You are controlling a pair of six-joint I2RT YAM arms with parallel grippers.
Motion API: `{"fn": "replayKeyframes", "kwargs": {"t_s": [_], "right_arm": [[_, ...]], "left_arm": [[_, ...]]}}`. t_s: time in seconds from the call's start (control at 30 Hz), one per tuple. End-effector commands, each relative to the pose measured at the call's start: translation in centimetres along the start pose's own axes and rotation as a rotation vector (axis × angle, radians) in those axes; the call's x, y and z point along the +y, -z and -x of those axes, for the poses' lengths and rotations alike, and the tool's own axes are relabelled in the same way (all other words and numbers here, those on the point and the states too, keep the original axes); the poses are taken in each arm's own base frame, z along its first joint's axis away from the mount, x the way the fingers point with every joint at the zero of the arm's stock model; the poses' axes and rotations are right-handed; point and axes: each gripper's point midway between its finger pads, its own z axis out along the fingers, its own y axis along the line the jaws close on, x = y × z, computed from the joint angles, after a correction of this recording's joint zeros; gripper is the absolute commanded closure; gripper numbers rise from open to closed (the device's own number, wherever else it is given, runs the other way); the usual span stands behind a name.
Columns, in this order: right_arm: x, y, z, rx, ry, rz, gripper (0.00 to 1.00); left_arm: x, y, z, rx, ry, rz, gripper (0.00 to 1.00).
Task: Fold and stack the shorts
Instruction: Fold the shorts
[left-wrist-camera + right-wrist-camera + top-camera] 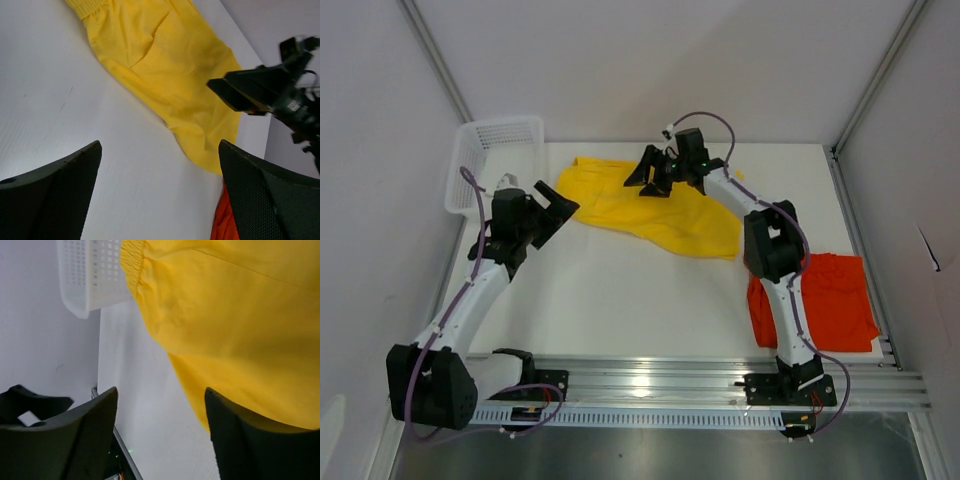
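Top view: the yellow shorts [650, 210] lie spread and rumpled across the far middle of the white tabletop [620, 300]. One end reaches toward a white mesh basket [495, 150] in the far left corner. The orange-red shorts [835, 300] lie flat, folded into a rough rectangle, at the near right, partly hidden by the right arm and apart from the yellow pair. The right fingers [645, 172] hover over the yellow cloth's far edge. The left fingers [560, 205] hang just off its left end.

Left wrist view: the left fingers [55, 185] stand wide apart, with only bare tabletop between them and nothing held. The yellow shorts [170, 65] lie just beyond.

Right wrist view: the right fingers [75, 435] are parted and hold nothing. Yellow fabric [240, 315] lies directly beneath them.

The step in hand looks like folding the yellow pair. To do it well, each arm should probably pinch a matching corner along one edge. Both should then lift low and travel together, so the fold lands square and flat.
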Motion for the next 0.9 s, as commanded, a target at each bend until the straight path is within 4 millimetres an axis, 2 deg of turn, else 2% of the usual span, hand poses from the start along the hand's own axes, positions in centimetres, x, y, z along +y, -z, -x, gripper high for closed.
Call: {"fn": "replayKeyframes", "kwargs": {"t_s": [0.0, 0.07, 0.1, 0.13, 0.17, 0.2, 0.23, 0.27, 0.3, 0.33, 0.37, 0.4, 0.43, 0.47, 0.5, 0.53, 0.6, 0.7, 0.73, 0.77, 0.8, 0.83, 0.87], "right_arm": [[1.4, -3.0, 1.5, -0.009, -0.054, 0.137, 0.25], [1.0, -4.6, 0.4, 0.010, -0.094, 0.122, 0.21], [1.4, -4.9, 0.2, 0.007, -0.105, 0.127, 0.21], [0.2, -5.6, -1.0, 0.009, -0.167, 0.094, 0.21], [1.1, -6.2, -1.7, -0.011, -0.159, 0.111, 0.21], [2.8, -5.6, -1.4, -0.053, -0.149, 0.131, 0.21], [2.9, -5.6, -1.5, -0.099, -0.191, 0.114, 0.21], [1.7, -6.0, -3.0, -0.118, -0.217, 0.105, 0.21], [3.8, -5.3, -3.4, -0.149, -0.214, 0.133, 0.21], [3.6, -5.2, -3.5, -0.192, -0.232, 0.120, 0.21], [3.1, -5.2, -4.6, -0.204, -0.262, 0.116, 0.22], [3.9, -5.4, -5.6, -0.209, -0.263, 0.117, 0.23], [4.7, -4.8, -5.2, -0.246, -0.261, 0.116, 0.23], [4.1, -4.8, -6.2, -0.244, -0.281, 0.093, 0.23], [4.3, -4.9, -6.8, -0.269, -0.287, 0.076, 0.24], [5.5, -4.1, -6.5, -0.303, -0.280, 0.095, 0.24], [5.3, -3.9, -7.8, -0.342, -0.264, 0.052, 0.24], [6.0, -2.9, -8.4, -0.376, -0.176, 0.008, 0.24], [6.7, -2.7, -8.9, -0.373, -0.139, -0.001, 0.24], [6.6, -2.8, -9.5, -0.355, -0.108, -0.029, 0.24], [7.3, -2.8, -9.2, -0.350, -0.043, -0.051, 0.24], [6.2, -2.9, -10.6, -0.307, -0.008, -0.130, 0.25], [6.0, -2.9, -11.0, -0.288, 0.039, -0.160, 0.25]], "left_arm": [[0.3, 2.0, 0.4, -0.043, -0.047, -0.005, 0.01], [0.3, 2.9, 0.6, -0.058, -0.057, 0.001, 0.01], [0.7, 3.1, 0.3, -0.049, -0.064, 0.014, 0.01], [0.8, 3.3, 0.4, -0.054, -0.067, 0.013, 0.01], [0.5, 4.0, 0.6, -0.071, -0.068, 0.001, 0.01], [0.9, 4.1, 0.3, -0.068, -0.064, 0.006, 0.01], [0.8, 4.4, 0.4, -0.077, -0.065, -0.002, 0.01], [0.6, 4.9, 0.6, -0.095, -0.064, -0.012, 0.01], [0.8, 5.1, 0.7, -0.103, -0.064, -0.010, 0.01], [0.8, 5.3, 0.7, -0.110, -0.066, -0.012, 0.01], [0.5, 5.7, 0.9, -0.121, -0.074, -0.024, 0.01], [0.7, 5.9, 0.8, -0.117, -0.078, -0.019, 0.01], [0.6, 6.1, 1.0, -0.127, -0.083, -0.016, 0.01], [0.9, 6.2, 1.4, -0.143, -0.089, 0.003, 0.01], [1.0, 6.4, 1.3, -0.142, -0.092, 0.005, 0.01], [1.1, 6.4, 1.2, -0.141, -0.094, 0.006, 0.01], [1.2, 6.7, 1.3, -0.147, -0.098, 0.006, 0.01], [1.3, 6.9, 1.1, -0.146, -0.101, 0.007, 0.01], [1.3, 6.9, 1.1, -0.143, -0.103, 0.004, 0.01], [1.2, 7.0, 1.0, -0.141, -0.103, -0.002, 0.01], [1.3, 6.9, 0.7, -0.133, -0.103, -0.003, 0.01], [1.3, 7.0, 0.7, -0.133, -0.105, -0.005, 0.01], [1.6, 6.8, 0.4, -0.128, -0.106, -0.002, 0.01]]}}
